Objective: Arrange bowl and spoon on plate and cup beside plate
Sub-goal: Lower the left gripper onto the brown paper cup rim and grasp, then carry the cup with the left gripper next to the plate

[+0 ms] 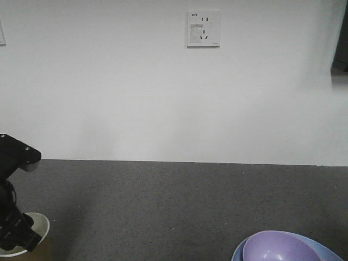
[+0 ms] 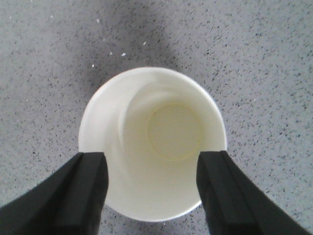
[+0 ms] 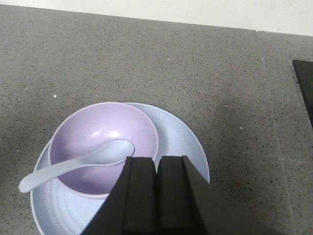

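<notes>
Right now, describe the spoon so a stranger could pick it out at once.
On the grey counter sits a blue plate with a purple bowl on it. The spoon lies with its scoop in the bowl and its handle out over the rim. It is the only slim, pale blue-white thing among round dishes.

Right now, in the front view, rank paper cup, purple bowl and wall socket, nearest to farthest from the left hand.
1. Paper cup: at the left hand, lower left.
2. Purple bowl: lower right.
3. Wall socket: high on the far wall.
</notes>
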### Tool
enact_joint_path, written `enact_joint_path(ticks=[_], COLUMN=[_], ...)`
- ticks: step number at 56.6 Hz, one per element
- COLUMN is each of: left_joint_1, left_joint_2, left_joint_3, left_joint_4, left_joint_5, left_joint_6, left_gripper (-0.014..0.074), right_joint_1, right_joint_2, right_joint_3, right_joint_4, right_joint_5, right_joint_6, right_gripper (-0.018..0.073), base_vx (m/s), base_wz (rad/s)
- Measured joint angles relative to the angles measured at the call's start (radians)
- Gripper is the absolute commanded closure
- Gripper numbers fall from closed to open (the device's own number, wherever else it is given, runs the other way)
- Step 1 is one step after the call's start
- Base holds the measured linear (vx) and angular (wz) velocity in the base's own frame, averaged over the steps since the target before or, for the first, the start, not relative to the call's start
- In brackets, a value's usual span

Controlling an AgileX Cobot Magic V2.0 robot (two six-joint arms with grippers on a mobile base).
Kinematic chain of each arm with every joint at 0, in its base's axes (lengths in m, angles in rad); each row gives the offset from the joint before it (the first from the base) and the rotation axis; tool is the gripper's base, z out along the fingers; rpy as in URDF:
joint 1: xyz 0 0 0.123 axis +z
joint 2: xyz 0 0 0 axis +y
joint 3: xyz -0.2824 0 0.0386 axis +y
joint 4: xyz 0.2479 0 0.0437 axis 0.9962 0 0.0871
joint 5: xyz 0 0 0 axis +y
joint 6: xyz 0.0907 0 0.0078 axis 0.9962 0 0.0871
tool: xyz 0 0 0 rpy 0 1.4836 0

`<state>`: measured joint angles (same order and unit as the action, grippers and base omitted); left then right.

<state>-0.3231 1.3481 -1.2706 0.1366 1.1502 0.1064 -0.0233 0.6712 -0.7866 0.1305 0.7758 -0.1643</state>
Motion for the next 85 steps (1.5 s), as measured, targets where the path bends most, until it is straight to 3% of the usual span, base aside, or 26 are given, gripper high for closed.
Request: enact_joint_path(ticks=[8, 27, 46, 51, 55, 62, 74, 85], left_joint_1=[0.000, 0.000, -0.001, -0.001, -0.001, -0.001, -0.009, -0.095], left_joint_2=[0.000, 0.000, 0.089, 0.124, 0.147, 0.162, 0.159, 0.159], left_joint_3=[0.000, -0.011, -0.012, -0.012, -0.012, -0.012, -0.019, -0.126], left_joint_4=[-0.033, -0.229, -0.235, -0.230, -0.218, -0.203, -0.197, -0.197], left_joint_5=[-0.002, 0.000, 0.002, -0.004, -0.006, -0.016, -0.030, -0.018], left_joint_6=[0.002, 0.102, 0.109, 0.104, 0.096, 0.093, 0.101, 0.113], left_gripper=[0.0074, 0.0074, 0.0090, 0.0165, 0.0281, 0.0601, 0.0603, 0.0602], right_joint_1=[0.000, 0.000, 0.000, 0.000, 0.000, 0.000, 0.000, 0.000], right_joint_2=[0.001, 0.005, 0.005, 0.005, 0.005, 0.005, 0.006, 0.006], right_joint_3=[0.000, 0.000, 0.000, 0.000, 0.000, 0.000, 0.000, 0.000], right_joint_4=[0.000, 0.000, 0.000, 0.000, 0.000, 0.000, 0.000, 0.000], right_joint_5=[0.000, 0.002, 0.002, 0.002, 0.002, 0.002, 0.002, 0.001], right_joint_6=[0.000, 0.000, 0.000, 0.000, 0.000, 0.000, 0.000, 0.000], right_gripper=[0.0568, 0.0568, 0.0568, 0.0568, 0.0568, 0.0568, 0.0568, 0.0568], base_vx=[0.00, 0.00, 0.00, 0.00, 0.00, 0.00, 0.00, 0.00], base_wz=[0.00, 0.00, 0.00, 0.00, 0.00, 0.00, 0.00, 0.00])
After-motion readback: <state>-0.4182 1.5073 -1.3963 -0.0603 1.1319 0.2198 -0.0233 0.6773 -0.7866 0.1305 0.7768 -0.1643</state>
